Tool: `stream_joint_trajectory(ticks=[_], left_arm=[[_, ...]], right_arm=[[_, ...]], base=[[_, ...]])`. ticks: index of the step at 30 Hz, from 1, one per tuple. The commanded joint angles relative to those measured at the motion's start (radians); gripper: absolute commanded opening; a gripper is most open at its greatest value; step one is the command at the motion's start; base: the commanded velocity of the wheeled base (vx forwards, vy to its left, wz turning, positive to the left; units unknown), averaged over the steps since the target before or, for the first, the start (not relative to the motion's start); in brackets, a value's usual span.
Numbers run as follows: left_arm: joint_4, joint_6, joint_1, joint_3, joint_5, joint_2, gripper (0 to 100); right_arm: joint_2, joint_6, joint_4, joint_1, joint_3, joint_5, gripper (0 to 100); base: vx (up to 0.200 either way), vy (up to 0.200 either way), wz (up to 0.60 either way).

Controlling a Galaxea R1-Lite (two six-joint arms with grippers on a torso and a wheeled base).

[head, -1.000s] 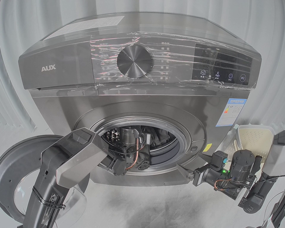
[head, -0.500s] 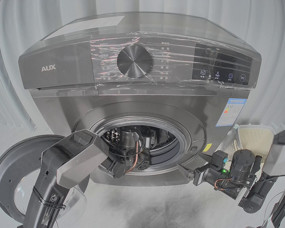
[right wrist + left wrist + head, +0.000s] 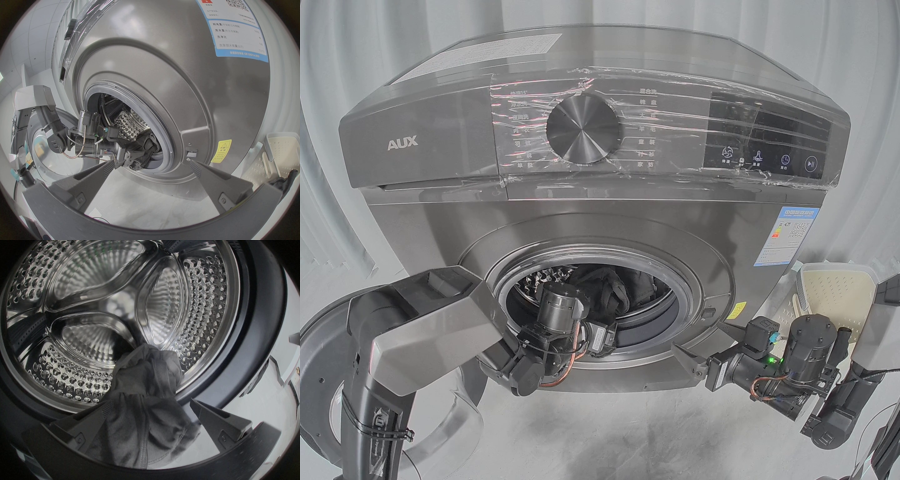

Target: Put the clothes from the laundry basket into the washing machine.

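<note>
- Clothes (image 3: 147,387): one grey garment (image 3: 606,290) is lying bunched at the mouth of the drum (image 3: 93,333). Its upper part is resting inside on the perforated wall, and its lower part is hanging out over the dark door seal (image 3: 253,343).
- Change: the left gripper (image 3: 149,403) is backing out. Over the last second its wrist has been coming from deep in the opening of the washing machine (image 3: 650,231) to just outside and below the rim. The grey garment is now showing in the head view where the wrist was covering it.
- Its fingers (image 3: 218,422) are standing wide apart, clamping nothing, though cloth is lying between them and against one.
- The right gripper (image 3: 706,345) is keeping the same spot, low at the machine's front right, near the laundry basket (image 3: 837,294). Its fingers are apart and empty.
- A dark cloth (image 3: 286,182) is showing at the basket's edge, so more is probably waiting to go in.
- Judgement: the drop is looking done but shallow. The overhanging part is risking a slide back out or a pinch under the open door (image 3: 325,350) later. Whether the cloth is catching on a finger cannot be told.
</note>
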State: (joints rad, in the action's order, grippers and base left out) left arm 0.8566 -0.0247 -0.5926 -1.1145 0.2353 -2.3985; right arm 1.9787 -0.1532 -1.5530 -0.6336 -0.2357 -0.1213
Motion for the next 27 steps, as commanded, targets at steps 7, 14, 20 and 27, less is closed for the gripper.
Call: stream_joint_trajectory(ticks=[7,14,20,27], left_arm=[[0.01,-0.031,0.007,0.007,-0.019,-0.051,100],[0.019,-0.034,0.007,0.004,-0.021,-0.093,100],[0.038,-0.04,0.007,-0.001,-0.021,-0.105,0],[0.071,-0.04,0.008,-0.025,-0.021,-0.103,0]], right_arm=[[0.003,0.0,-0.001,0.002,0.0,0.0,100],[0.003,0.0,-0.001,-0.003,0.0,0.0,100],[0.002,0.0,-0.001,0.002,0.0,0.002,100],[0.002,0.0,-0.001,-0.001,-0.004,0.002,100]], base=[[0.0,0.0,0.0],[0.0,0.0,0.0],[0.0,0.0,0.0],[0.0,0.0,0.0]])
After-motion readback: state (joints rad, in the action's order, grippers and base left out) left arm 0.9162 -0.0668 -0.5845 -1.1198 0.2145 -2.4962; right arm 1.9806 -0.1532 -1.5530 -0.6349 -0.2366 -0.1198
